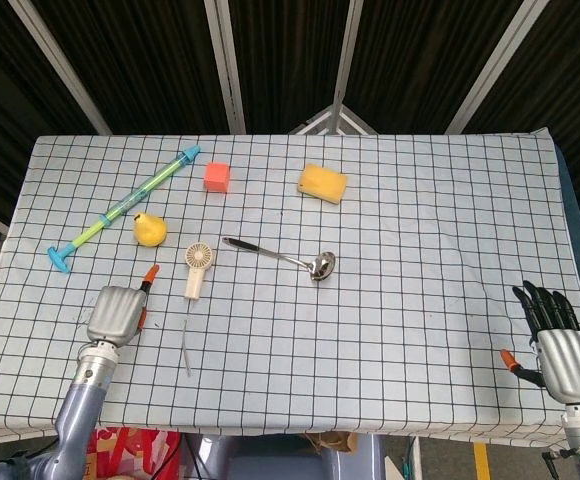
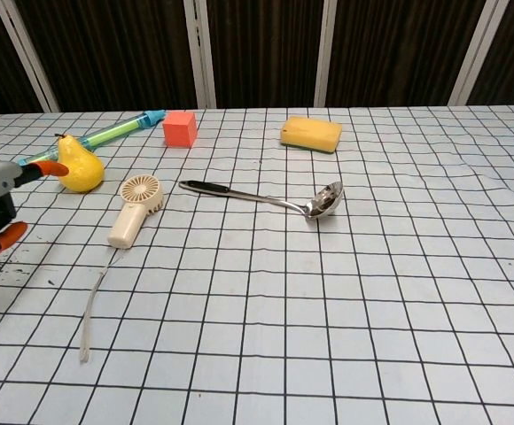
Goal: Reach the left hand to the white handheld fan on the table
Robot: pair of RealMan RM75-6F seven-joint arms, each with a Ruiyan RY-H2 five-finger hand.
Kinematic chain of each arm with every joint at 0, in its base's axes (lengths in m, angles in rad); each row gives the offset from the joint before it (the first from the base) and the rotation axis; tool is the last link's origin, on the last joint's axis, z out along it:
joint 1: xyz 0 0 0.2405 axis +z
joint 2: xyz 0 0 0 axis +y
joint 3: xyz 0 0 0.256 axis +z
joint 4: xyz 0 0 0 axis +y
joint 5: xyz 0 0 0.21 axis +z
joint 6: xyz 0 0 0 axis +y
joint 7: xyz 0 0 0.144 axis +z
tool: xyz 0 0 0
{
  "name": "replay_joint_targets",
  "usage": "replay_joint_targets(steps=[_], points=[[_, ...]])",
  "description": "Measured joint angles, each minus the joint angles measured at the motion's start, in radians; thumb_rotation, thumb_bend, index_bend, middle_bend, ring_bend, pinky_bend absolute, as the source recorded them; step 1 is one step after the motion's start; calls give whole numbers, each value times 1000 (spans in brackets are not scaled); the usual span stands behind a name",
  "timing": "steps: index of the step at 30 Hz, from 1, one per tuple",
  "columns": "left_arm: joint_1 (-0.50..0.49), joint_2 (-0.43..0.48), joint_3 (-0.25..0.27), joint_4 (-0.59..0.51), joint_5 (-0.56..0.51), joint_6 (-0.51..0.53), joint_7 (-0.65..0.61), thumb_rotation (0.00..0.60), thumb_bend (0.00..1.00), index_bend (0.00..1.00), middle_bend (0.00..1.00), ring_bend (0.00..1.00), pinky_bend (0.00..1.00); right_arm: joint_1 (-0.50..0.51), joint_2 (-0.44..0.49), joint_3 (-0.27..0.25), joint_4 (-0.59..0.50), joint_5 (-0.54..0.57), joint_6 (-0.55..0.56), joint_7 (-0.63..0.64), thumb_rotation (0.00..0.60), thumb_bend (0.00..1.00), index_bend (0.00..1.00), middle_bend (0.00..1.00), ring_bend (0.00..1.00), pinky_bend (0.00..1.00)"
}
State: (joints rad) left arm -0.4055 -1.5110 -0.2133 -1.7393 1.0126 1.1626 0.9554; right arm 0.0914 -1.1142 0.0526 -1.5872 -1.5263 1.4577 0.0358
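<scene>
Reaching my left robot hand (image 1: 116, 313), empty with fingers curled in, toward the fan (image 1: 197, 269) just right of it; light rigid plastic, so I'd grip the handle.

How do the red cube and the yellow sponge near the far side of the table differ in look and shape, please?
The red cube is a compact block with roughly equal sides, while the yellow sponge is a wider, flatter slab with rounded corners. The cube is plain red; the sponge is yellow with a thin dark layer along its underside in the chest view. The cube lies left of the sponge. Both rest untouched on the checked cloth.
</scene>
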Motion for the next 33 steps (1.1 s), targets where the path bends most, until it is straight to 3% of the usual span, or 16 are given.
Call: replay_joint_targets(steps=[5, 13, 33], points=[[-66, -67, -8, 72, -85, -20, 64, 600, 710, 66, 866, 629, 597, 5, 3, 2, -3, 6, -10, 0, 600, 279, 63, 0, 0, 0], [-122, -138, -1, 148, -128, -32, 58, 600, 710, 66, 866, 629, 597, 9, 6, 4, -8, 13, -19, -1, 600, 279, 63, 0, 0, 0], [-186, -177, 43, 157, -145, 11, 59, 600, 711, 83, 866, 629, 597, 9, 5, 2, -8, 13, -16, -3, 600, 279, 63, 0, 0, 0]])
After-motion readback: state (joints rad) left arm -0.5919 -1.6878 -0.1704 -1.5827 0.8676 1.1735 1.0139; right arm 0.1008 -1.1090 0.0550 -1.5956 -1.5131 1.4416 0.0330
